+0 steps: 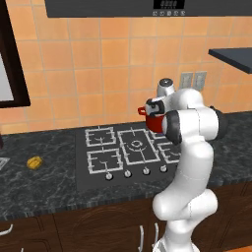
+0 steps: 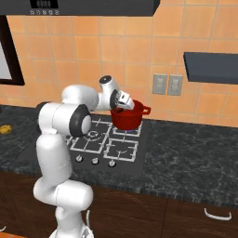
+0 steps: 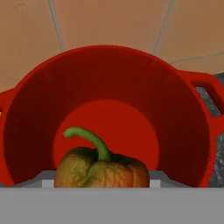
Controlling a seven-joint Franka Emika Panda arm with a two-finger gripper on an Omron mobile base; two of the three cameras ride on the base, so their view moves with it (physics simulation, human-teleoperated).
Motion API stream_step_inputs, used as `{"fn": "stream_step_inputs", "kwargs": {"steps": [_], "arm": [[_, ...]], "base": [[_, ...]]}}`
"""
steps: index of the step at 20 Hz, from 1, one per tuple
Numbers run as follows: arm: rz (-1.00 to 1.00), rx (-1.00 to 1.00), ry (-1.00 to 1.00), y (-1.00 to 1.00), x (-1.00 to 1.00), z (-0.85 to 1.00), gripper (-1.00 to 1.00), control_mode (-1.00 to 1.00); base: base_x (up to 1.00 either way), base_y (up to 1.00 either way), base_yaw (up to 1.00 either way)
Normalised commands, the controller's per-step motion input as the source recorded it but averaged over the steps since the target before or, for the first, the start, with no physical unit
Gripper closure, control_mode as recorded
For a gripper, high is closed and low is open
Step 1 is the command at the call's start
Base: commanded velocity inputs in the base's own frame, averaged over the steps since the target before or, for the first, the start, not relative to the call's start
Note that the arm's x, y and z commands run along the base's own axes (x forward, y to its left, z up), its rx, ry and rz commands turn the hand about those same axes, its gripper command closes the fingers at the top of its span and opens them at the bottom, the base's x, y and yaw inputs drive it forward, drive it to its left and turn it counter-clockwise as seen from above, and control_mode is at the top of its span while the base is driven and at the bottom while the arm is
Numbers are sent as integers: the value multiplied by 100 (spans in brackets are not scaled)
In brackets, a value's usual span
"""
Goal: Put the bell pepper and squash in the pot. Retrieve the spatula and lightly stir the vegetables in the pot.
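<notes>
Gripper point(image 2: 122, 109) grasping the bell pepper point(image 3: 101, 168) over the red pot point(image 2: 128, 116) at the stove's 1 o'clock burner; release pending, squash point(image 1: 34, 163) on the counter, stirring undone.

**Kitchen surroundings, off-task items**

I see a dark marbled counter point(image 1: 44, 189) running across both base views, with a black cooktop point(image 1: 123, 150) set into it; white burner grates and a row of small knobs point(image 1: 136, 173) line its near edge. At twelve o'clock hangs a dark range hood point(image 1: 147, 7) with a display panel. Orange wall tiles point(image 1: 74, 74) back everything. Two grey wall outlets point(image 2: 167, 84) sit at about one o'clock, below a dark shelf point(image 2: 211, 67). Brown cabinets point(image 2: 186, 216) with pale handles sit beneath.
</notes>
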Motion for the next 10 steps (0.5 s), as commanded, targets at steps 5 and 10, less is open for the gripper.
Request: {"fn": "stream_step_inputs", "kwargs": {"steps": [5,10], "arm": [[0,0,7,-3,55,-32,100,-100],[0,0,0,-21,38,-25,100,-100]], "base": [[0,0,0],[0,0,0]]}}
